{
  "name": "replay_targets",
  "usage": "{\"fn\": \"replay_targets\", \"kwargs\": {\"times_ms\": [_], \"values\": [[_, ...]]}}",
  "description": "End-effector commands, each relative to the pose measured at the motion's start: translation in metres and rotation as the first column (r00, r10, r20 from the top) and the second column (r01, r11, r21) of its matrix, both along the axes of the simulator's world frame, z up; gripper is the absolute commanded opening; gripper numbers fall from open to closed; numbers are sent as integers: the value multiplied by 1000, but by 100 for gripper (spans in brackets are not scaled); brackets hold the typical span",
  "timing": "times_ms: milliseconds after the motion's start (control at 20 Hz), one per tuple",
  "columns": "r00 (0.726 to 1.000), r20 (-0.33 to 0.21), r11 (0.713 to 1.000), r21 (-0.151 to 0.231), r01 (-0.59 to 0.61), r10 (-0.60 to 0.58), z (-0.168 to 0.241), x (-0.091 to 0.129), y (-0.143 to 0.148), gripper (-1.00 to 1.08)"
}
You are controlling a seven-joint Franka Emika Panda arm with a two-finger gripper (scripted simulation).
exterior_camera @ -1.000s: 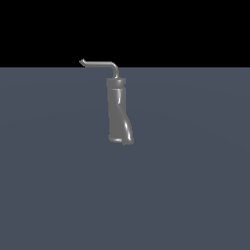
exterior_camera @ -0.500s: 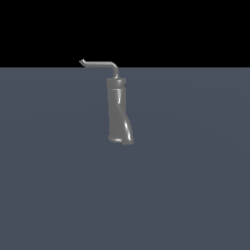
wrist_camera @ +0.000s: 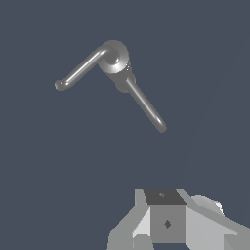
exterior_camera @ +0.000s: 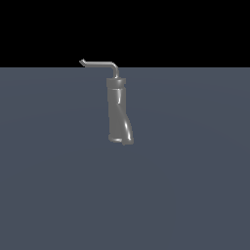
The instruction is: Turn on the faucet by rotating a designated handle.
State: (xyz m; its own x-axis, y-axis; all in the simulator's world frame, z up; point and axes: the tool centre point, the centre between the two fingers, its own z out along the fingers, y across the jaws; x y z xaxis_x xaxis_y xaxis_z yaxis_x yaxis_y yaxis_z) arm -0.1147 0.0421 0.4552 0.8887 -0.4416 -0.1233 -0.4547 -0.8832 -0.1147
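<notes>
Looking across a flat slate-blue floor [exterior_camera: 185, 185] under a black backdrop, we see the faucet [exterior_camera: 118, 113], a grey twisted column, standing upright. From its top the thin handle [exterior_camera: 100, 64] reaches sideways. Our gripper [wrist_camera: 166, 222] sits apart from the faucet; we cannot tell its opening.

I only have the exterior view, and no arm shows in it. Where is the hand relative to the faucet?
Observer: The wrist view sees the faucet end-on from its top. The hand is apart from it, touching nothing.
Operator: Is the hooked handle the only rod up there?
Observer: No. Besides the handle, a second rod leaves the faucet top in another direction.
Operator: Is the hand open?
Observer: Cannot tell; only part of it shows at the picture's edge.
</notes>
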Motion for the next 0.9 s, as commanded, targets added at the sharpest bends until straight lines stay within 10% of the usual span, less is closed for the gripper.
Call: {"fn": "replay_targets", "kwargs": {"times_ms": [0,850], "values": [[998,-13,998,1,66,-66,-8,17,5,-100],[869,-53,870,-74,488,-492,-77,122,40,-100]]}}
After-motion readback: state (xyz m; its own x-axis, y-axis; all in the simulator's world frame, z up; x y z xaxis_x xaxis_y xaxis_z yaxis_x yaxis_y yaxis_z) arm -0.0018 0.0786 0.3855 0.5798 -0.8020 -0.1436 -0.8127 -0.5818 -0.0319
